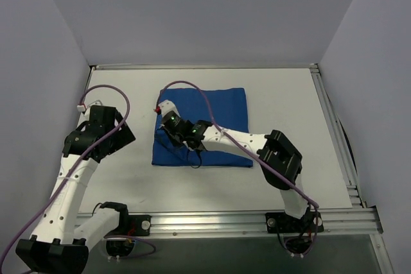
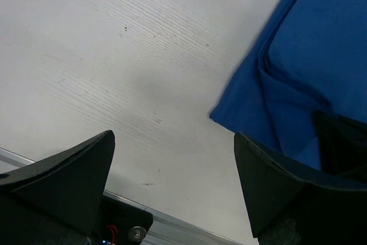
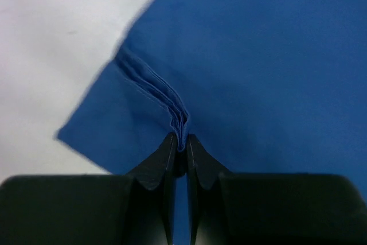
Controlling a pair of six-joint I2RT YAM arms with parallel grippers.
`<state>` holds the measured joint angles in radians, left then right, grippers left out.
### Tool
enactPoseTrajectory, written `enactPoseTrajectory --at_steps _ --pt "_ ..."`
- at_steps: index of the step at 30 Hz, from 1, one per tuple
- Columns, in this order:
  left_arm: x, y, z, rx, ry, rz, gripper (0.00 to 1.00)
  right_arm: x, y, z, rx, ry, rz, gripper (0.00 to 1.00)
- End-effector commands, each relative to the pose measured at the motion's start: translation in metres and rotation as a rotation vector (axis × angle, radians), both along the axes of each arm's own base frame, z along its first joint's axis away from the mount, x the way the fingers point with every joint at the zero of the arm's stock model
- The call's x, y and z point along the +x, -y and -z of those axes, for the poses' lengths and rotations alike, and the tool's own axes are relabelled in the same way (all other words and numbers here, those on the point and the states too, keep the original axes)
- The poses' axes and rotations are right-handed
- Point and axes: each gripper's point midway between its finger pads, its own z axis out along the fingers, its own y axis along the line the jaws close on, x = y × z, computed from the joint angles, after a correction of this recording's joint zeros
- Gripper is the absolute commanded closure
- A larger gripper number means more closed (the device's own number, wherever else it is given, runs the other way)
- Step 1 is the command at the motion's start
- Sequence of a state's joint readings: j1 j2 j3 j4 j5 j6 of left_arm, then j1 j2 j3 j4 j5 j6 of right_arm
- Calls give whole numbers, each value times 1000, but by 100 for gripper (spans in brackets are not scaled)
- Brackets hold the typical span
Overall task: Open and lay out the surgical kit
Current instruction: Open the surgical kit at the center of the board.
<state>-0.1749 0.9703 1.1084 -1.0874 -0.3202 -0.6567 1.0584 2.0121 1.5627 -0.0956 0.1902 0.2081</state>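
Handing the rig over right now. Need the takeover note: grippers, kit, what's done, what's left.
Right gripper: shut on a pleated edge of the blue wrap, at its left side.
Left gripper: open, empty, over the table beside the wrap.
Kit: wrap folded shut, mid-table; no contents visible.
Done: edge gripped only.
Left: unfold the wrap, lay it out flat.

Even, soft overhead light, faint shadows, no glare; the right wrist view is slightly blurred.
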Motion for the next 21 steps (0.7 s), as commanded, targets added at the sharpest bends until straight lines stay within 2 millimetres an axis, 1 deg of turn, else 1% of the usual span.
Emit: enactPoseTrajectory --at_steps 1,2,3,4,5,6,7,8,9,10,11,12,13,14,15,17,18,20,21 --pt "18 9 3 -24 33 39 6 50 80 -29 -23 88 319 100" --pt "20 10 7 -21 20 46 6 54 105 -22 -66 89 379 100" --pt "23 11 8 -24 23 53 6 60 126 -30 -59 99 452 100" --pt "24 12 10 -22 17 60 6 76 170 -29 -107 110 567 100" --pt "26 13 13 -22 8 64 6 76 200 -20 -148 99 637 100" --pt "29 14 13 -23 12 68 6 79 227 -30 -135 103 711 100" --pt "29 15 15 -28 5 78 6 89 275 -27 -151 77 838 100" --pt "31 16 15 -28 5 80 6 90 304 -28 -165 75 912 100" --pt "33 17 16 -34 12 84 6 82 335 -30 -180 68 982 100" --pt "34 20 16 -43 15 93 6 81 361 -32 -181 68 1056 100" --pt "35 21 16 -45 18 98 6 80 406 -34 -194 66 1180 100" --pt "38 22 16 -49 28 102 6 71 435 -36 -214 75 1260 100" --pt "39 24 16 -59 31 113 6 63 457 -35 -232 64 1325 100" --pt "39 25 15 -62 36 117 6 54 497 -36 -238 58 1454 100" --pt "40 26 16 -64 42 120 6 43 520 -37 -258 57 1528 100" --pt "40 27 15 -66 49 130 6 28 551 -34 -279 40 1633 100" --pt "40 27 14 -64 54 132 6 12 584 -32 -301 13 1740 100" --pt "39 26 13 -60 60 136 6 2 611 -40 -342 30 1816 100" --pt "38 26 13 -59 60 139 6 -6 632 -45 -365 47 1876 100"
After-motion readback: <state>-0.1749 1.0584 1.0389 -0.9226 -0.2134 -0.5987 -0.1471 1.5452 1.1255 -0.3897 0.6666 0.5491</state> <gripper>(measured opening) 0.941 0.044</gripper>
